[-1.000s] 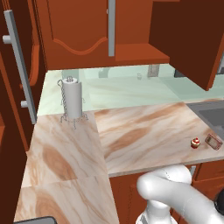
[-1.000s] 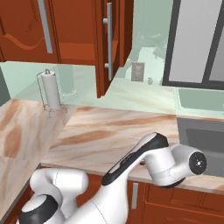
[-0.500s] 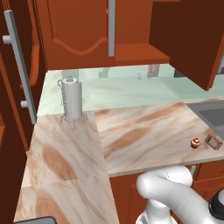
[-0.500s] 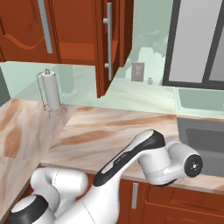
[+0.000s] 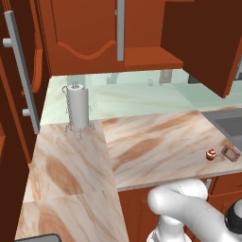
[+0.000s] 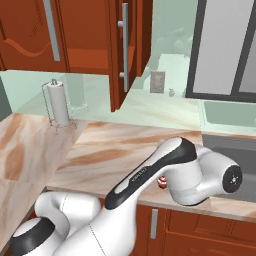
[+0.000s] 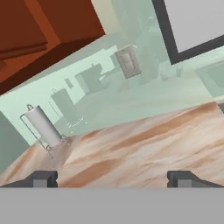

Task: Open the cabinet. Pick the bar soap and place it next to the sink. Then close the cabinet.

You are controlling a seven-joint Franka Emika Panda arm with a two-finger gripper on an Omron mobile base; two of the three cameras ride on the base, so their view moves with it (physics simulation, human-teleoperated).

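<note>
On the left the paper-towel holder [image 5: 77,106] stands upright on the counter [image 5: 151,142], well apart from everything. Above, the cabinet [image 5: 198,42] door hangs open over the counter; I think the arm could knock it when it rises. Near the front edge the cupcake [image 5: 211,154] sits just beside the bar soap [image 5: 230,152], next to the sink [image 5: 231,125]. The gripper [image 7: 113,178] has its fingers spread wide, holding nothing. A careless swing may push the soap off the edge.

You've got a reddish-brown wood cabinet [image 5: 90,33] with matt grey metal bar handles [image 5: 120,28], a smooth marbled beige stone counter [image 5: 156,142], a glossy pale-green backsplash [image 5: 132,97], and a wire paper-towel holder [image 5: 77,109].
</note>
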